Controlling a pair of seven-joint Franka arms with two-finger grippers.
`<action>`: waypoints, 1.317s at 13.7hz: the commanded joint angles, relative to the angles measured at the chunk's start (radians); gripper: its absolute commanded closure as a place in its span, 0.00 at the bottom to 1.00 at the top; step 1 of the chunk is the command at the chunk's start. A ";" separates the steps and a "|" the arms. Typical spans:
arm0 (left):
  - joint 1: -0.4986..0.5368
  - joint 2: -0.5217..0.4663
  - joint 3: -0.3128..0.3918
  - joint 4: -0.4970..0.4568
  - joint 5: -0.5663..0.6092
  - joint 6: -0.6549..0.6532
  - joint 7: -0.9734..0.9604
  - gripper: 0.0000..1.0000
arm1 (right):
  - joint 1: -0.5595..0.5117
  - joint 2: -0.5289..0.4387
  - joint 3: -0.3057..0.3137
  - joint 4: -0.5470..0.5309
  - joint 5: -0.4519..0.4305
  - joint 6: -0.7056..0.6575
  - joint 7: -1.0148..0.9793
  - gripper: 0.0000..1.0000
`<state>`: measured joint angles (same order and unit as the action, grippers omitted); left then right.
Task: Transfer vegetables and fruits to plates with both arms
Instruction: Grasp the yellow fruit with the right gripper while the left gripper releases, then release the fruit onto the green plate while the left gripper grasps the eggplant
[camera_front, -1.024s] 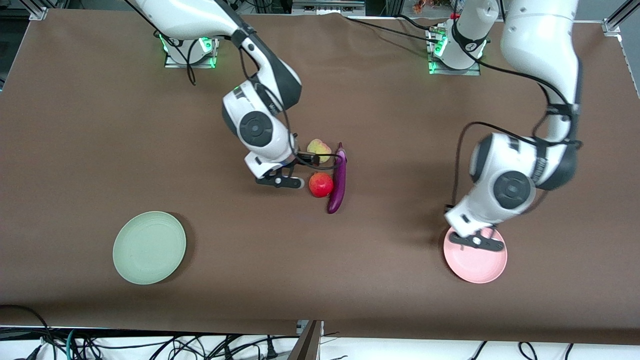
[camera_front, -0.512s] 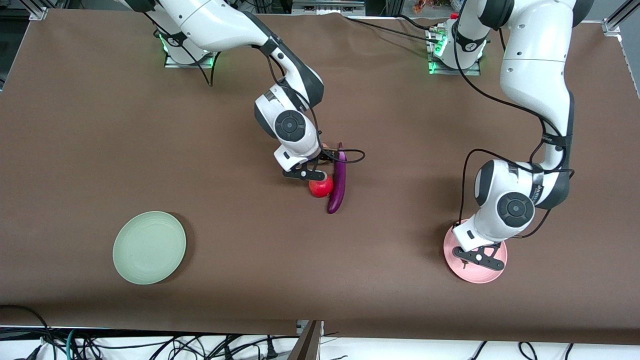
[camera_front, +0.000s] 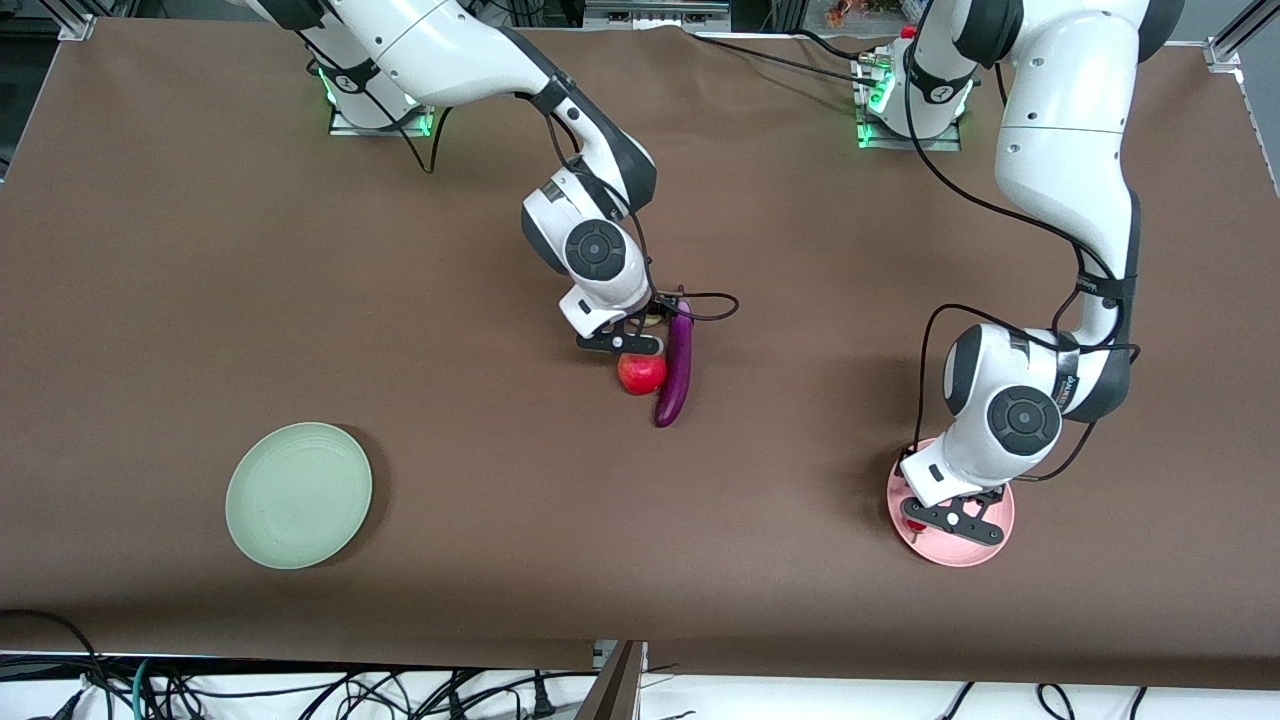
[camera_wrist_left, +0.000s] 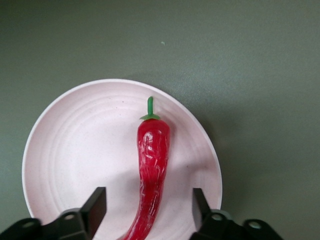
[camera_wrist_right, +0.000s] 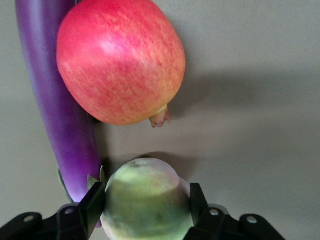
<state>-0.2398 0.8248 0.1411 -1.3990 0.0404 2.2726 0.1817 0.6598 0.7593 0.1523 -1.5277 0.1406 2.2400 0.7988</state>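
The red chili pepper lies on the pale pink plate. My left gripper hangs over it, open, one finger on each side of the chili without touching. My right gripper is low at the fruit cluster, open, and its fingers straddle the yellow-green peach. The round red fruit sits beside the peach, nearer the front camera. The purple eggplant lies alongside both. The pale green plate is empty.
The brown table cloth stretches wide between the two plates. A black cable loops from the right wrist over the eggplant's stem end. The arm bases stand along the table's edge farthest from the front camera.
My right gripper has moved from beside the fruits to over the peach and come down around it. My left gripper has sunk lower over the pink plate.
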 joint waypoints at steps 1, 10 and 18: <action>-0.001 -0.035 -0.006 0.014 -0.004 -0.069 0.012 0.00 | -0.005 -0.011 -0.014 -0.002 -0.003 0.001 -0.070 0.82; -0.023 -0.161 -0.219 -0.020 -0.083 -0.395 -0.054 0.00 | -0.421 -0.156 -0.033 0.124 -0.015 -0.445 -0.628 0.88; -0.291 -0.142 -0.261 -0.096 -0.083 -0.293 -0.417 0.00 | -0.684 -0.058 -0.082 0.123 -0.234 -0.225 -1.073 0.87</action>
<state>-0.4803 0.7047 -0.1340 -1.4348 -0.0272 1.9110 -0.1527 -0.0095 0.6772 0.0637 -1.4076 -0.0585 1.9534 -0.2293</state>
